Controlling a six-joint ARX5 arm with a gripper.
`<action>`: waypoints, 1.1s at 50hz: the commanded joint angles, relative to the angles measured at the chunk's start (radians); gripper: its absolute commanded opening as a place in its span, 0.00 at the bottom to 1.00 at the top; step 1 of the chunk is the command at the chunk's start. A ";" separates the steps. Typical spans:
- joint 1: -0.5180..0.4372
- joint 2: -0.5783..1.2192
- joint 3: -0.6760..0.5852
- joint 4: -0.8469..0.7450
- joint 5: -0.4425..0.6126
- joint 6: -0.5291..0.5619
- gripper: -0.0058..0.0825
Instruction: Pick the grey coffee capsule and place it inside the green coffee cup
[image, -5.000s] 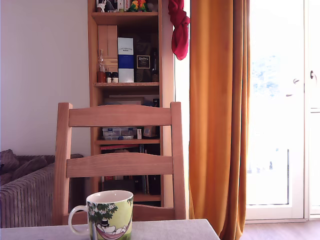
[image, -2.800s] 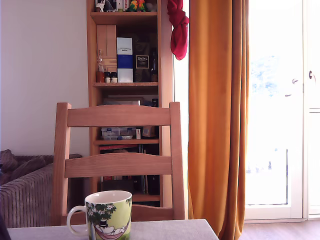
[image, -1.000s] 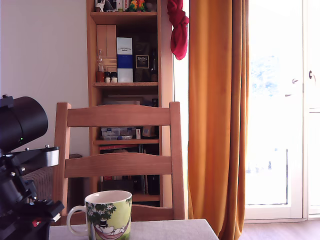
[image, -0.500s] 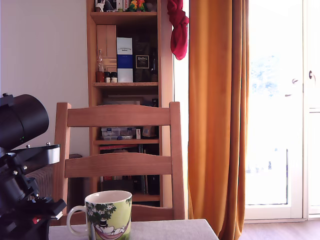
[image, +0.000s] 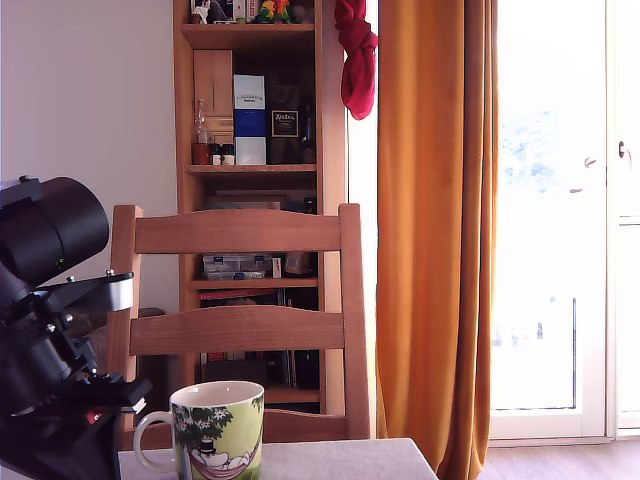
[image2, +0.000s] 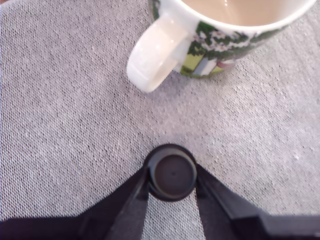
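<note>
Now grey coffee capsule (image2: 171, 172) clamped in tool (image2: 171, 186), green coffee cup (image2: 220, 35) near

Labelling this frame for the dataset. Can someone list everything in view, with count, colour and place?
green coffee cup: 1, light green with leaf print, white handle, on the table
coffee capsule: 1, dark grey, between the gripper fingers, short of the cup's handle
table: 1, grey woven cloth surface
chair: 1, wooden, behind the table
bookshelf: 1, wooden, holding boxes and bottles
curtain: 1, orange, exterior view's right of the shelf
red cloth: 1, hanging by the shelf
arm: 1, black, exterior view's left
gripper: 1, black, closed on the capsule
</note>
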 joint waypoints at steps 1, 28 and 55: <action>-0.003 0.002 0.016 -0.008 0.012 0.004 0.31; -0.003 -0.108 0.146 -0.019 0.314 -0.086 0.31; -0.004 -0.106 0.210 -0.022 0.149 -0.021 0.36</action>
